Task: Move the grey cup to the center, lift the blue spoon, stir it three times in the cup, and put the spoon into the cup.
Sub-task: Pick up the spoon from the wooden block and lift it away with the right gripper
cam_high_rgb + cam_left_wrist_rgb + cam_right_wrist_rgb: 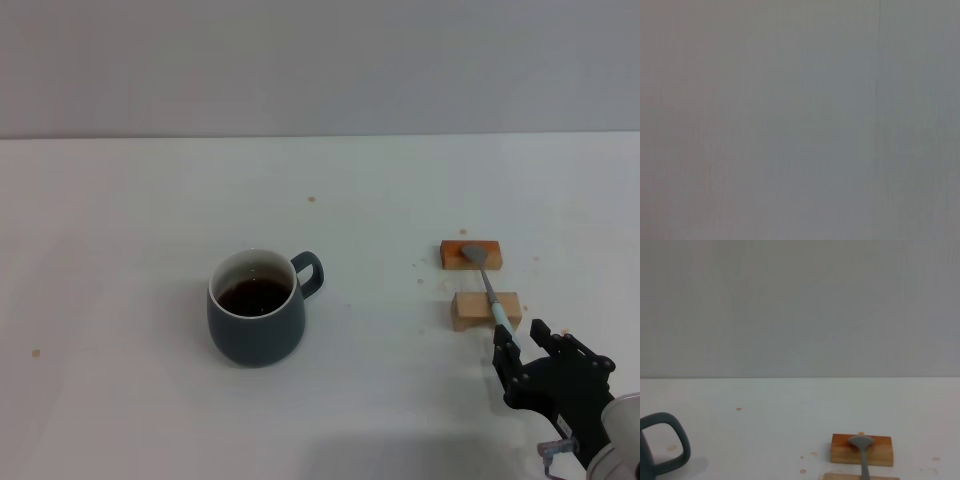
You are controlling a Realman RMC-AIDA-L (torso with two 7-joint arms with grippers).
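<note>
No writing on grey cup (pixel 255 322)

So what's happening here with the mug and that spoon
The right gripper is at the handle end of the blue spoon, which lies across two small wooden blocks on the robot's right side of the white table. The grey cup, holding dark liquid, stands near the middle, handle toward the spoon. The spoon hasn't been lifted yet. The left arm is out of sight.
</note>
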